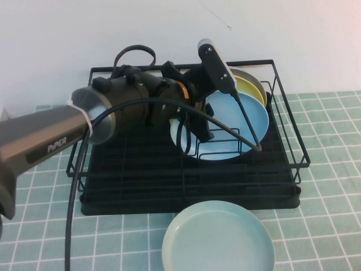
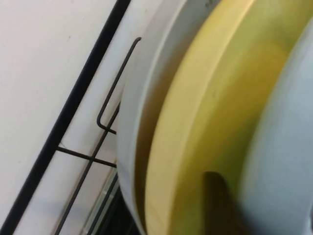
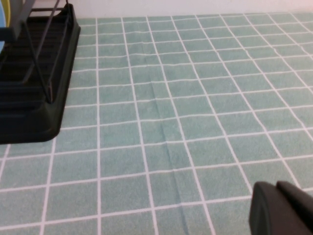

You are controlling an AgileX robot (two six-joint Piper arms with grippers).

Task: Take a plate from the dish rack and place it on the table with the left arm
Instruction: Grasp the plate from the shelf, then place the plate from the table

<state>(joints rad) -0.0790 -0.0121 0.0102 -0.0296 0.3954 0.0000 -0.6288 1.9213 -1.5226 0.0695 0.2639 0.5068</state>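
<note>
Teal-tiled tabletop [image 1: 333, 186] | blue plate [image 1: 240, 121] upright in dish rack [image 1: 169, 186], before yellow plate [image 2: 205, 112] | left gripper [image 1: 194, 127] at plate, fingers: cannot tell | right gripper [image 3: 281, 208] parked above tiles, cannot tell | step: grasp; next you clamp rim, lift clear.

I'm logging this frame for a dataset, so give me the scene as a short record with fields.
plate: sky-blue plate upright in the dish rack, in front of a yellow plate
left gripper: left gripper at the sky-blue plate's left edge inside the rack; grip unclear
right gripper: right gripper low over bare table, beside the rack
other: pale mint-green plate flat on the table in front of the rack
</note>
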